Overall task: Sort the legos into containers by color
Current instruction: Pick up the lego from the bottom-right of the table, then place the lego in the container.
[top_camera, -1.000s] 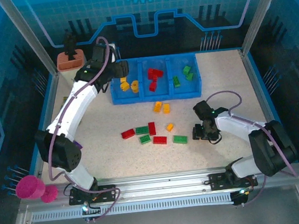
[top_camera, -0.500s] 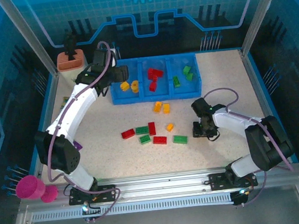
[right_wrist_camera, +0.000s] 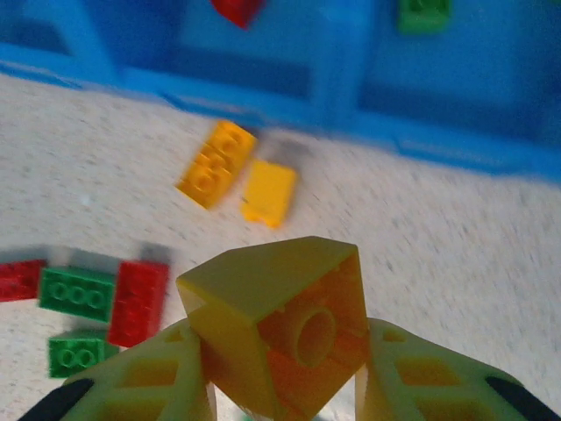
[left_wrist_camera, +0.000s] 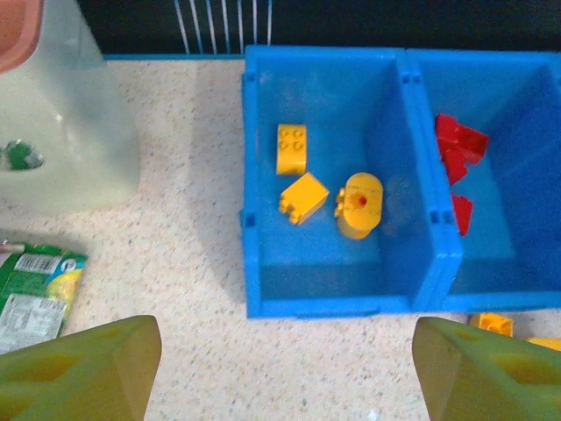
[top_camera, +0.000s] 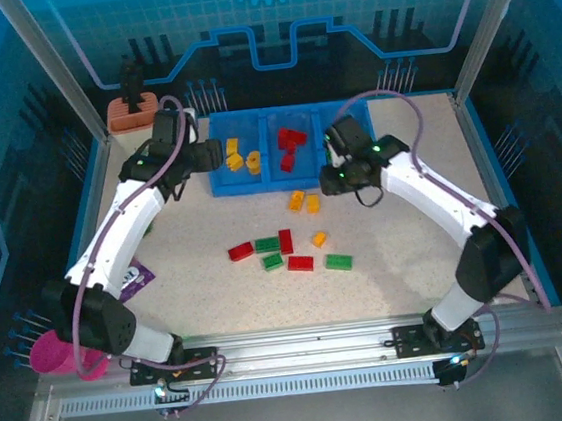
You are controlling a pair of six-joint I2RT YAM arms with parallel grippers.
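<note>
right claw (right_wrist_camera: 282, 375) tight on yellow lego (right_wrist_camera: 273, 326); left claw (left_wrist_camera: 282, 373) agape beside tray (left_wrist_camera: 333, 305), yellows (left_wrist_camera: 304, 196) inside

Bright, even overhead light, soft shadows. Right wrist view: far tray (right_wrist_camera: 263, 88) smeared by blur, near yellow lego (right_wrist_camera: 280, 324) sharper. Left wrist view crisp.

The three-compartment tray (top_camera: 258, 185) sits upper centre on the desk (top_camera: 210, 298), with three bricks (left_wrist_camera: 303, 195) in its left compartment. Loose bricks (top_camera: 285, 241) lie below it, mid-frame. A holder (top_camera: 131, 113) stands upper left, and a cup (top_camera: 53, 351) lower left.
</note>
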